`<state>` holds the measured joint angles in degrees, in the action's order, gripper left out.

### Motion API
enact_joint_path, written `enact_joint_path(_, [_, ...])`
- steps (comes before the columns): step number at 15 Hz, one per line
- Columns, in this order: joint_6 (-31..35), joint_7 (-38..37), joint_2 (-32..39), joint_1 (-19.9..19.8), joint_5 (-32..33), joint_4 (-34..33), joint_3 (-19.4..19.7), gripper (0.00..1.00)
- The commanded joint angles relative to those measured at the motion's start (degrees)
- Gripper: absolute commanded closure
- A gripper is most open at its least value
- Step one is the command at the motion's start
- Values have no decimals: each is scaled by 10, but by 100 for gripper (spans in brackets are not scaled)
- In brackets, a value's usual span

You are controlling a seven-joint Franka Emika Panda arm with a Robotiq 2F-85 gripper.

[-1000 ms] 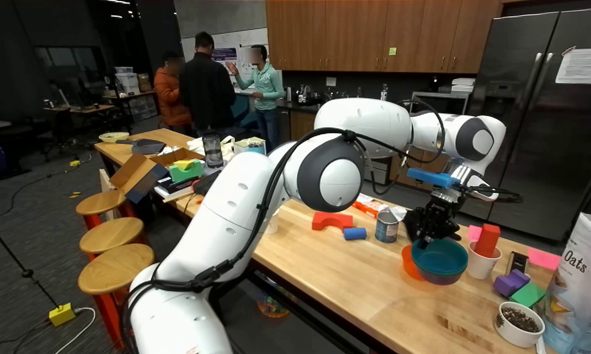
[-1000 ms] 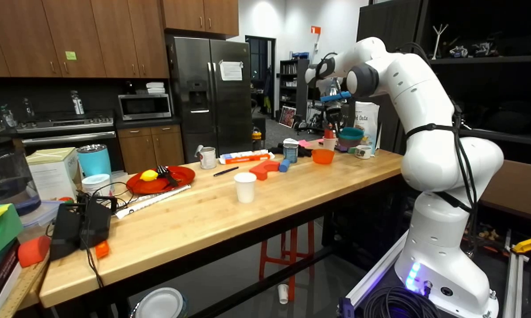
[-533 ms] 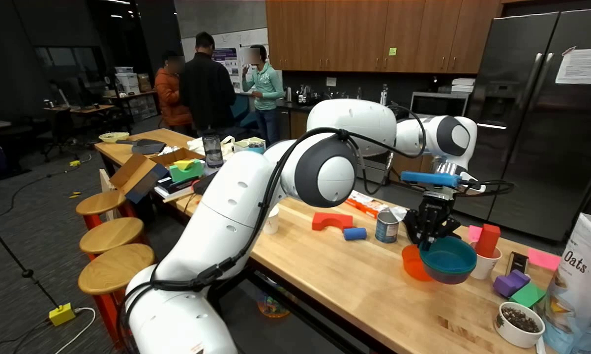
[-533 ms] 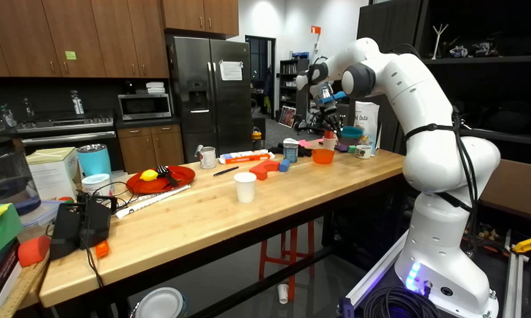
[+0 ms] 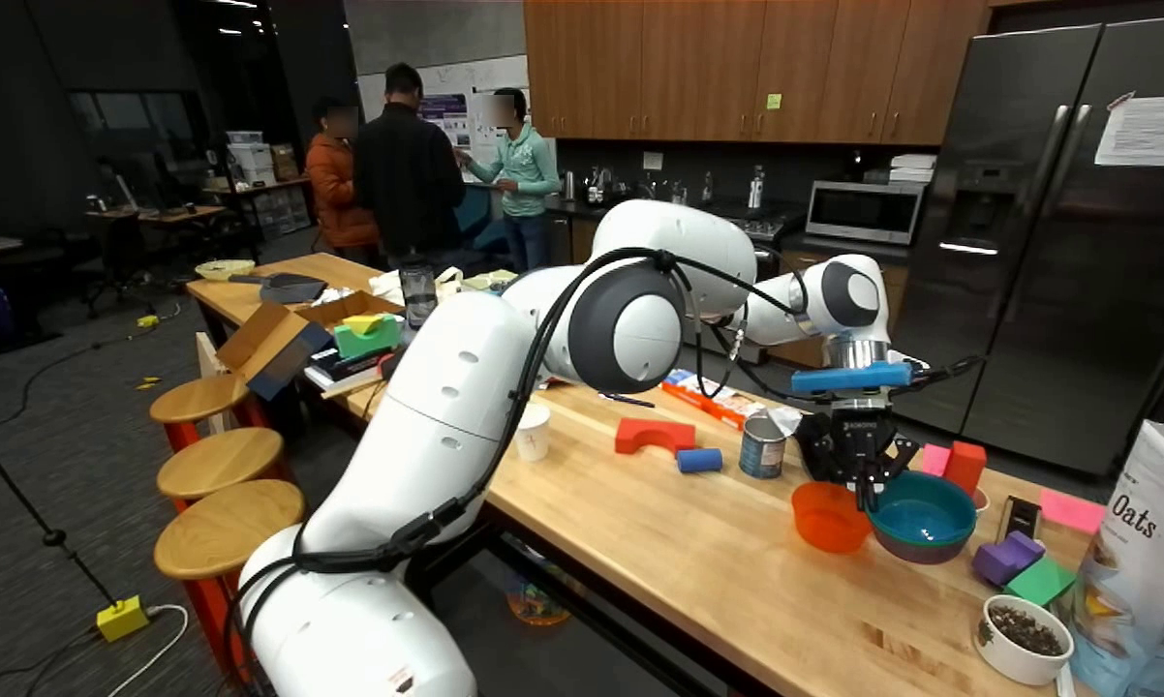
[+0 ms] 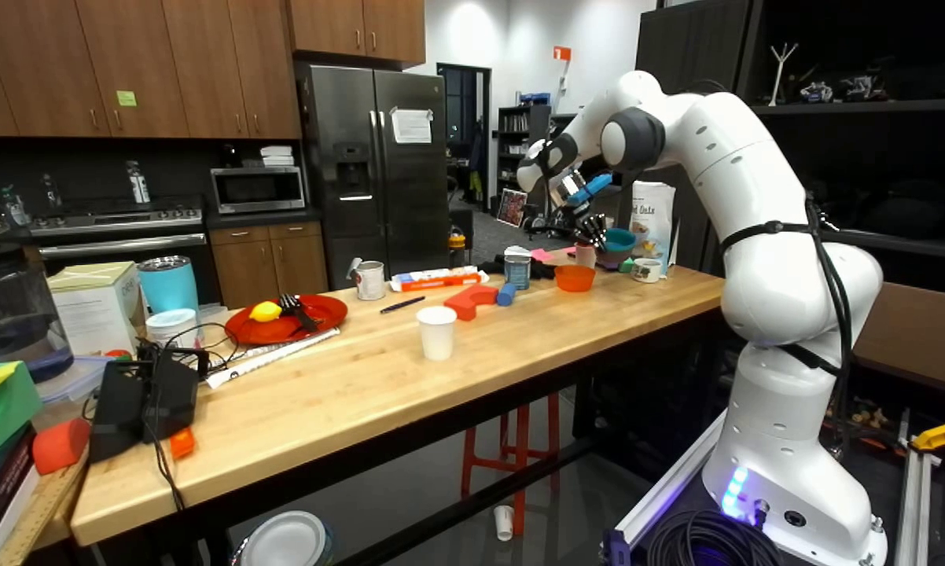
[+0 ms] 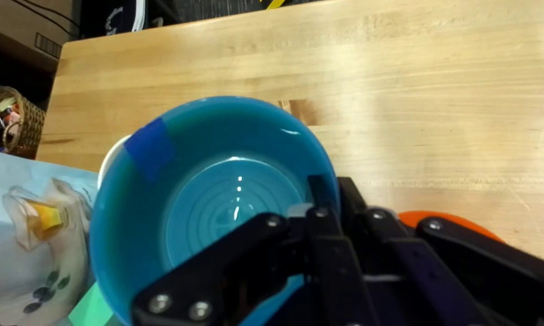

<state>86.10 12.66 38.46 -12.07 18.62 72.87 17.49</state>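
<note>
- Claw: drawn narrow and clamped on the rim of the teal bowl; a finger is set inside the wall and its mate outside, presumably because the bowl is too broad to be spanned and the thin edge is more easily pinched.
- Teal bowl: held by that edge alone, mouth turned upward, beside the orange bowl; it is seemingly suspended over the tabletop, as the white dish and the green block are partly covered by it in the wrist view.
- Purplish band: shown beneath the teal in an exterior view; whether a second bowl is nested there cannot be told.
- Blue patch: fixed to the bowl's inner wall near the rim; perhaps tape, applied as a marker.
- Orange bowl: rested on the tabletop, near the claw.
- Red block: stood upright, its foot hidden by the teal bowl; propped, it is judged, by the paper cup.
- White dish: set upright, so that its dark, loose filling is contained.
- Oats bag: stood at the tabletop's end, seemingly held erect by its own fill.
</note>
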Motion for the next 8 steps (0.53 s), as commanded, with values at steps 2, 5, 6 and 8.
enact_joint_path(2, [-1,-2,-6,-16,13,2,-23,90])
enact_joint_path(5, [11,-1,-13,-14,19,9,-26,98])
enact_joint_path(6, [37,1,-19,-13,29,17,-30,98])
enact_joint_path(8, [81,12,-24,-7,53,21,-39,98])
